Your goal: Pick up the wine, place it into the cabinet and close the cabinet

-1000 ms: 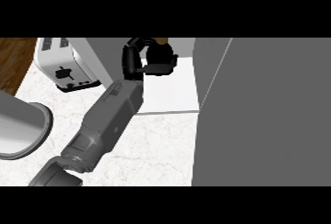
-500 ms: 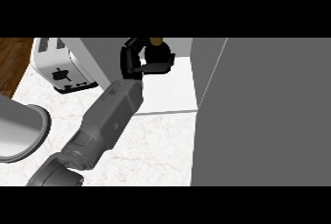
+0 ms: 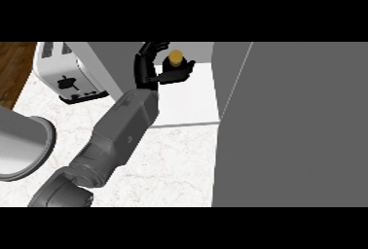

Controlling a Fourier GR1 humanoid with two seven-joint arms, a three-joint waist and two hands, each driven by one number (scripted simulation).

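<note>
Your left hand [image 3: 159,68] is curled round the dark wine bottle with its tan cork top [image 3: 174,57], held over the white cabinet shelf [image 3: 188,104]. Let go while it's tilted and it may topple; the tall grey cabinet door [image 3: 302,126] stands close alongside.

The scene is evenly and softly lit, with no single light source to be made out. The marble counter [image 3: 179,160] is rendered bright and pale, while the cabinet door [image 3: 295,126] is shown as a flat mid-grey without glare. A darker tone is seen under the forearm [image 3: 122,131]. A faint sheen is carried by the toaster [image 3: 68,73]. No distortion is noticed at the edges
</note>
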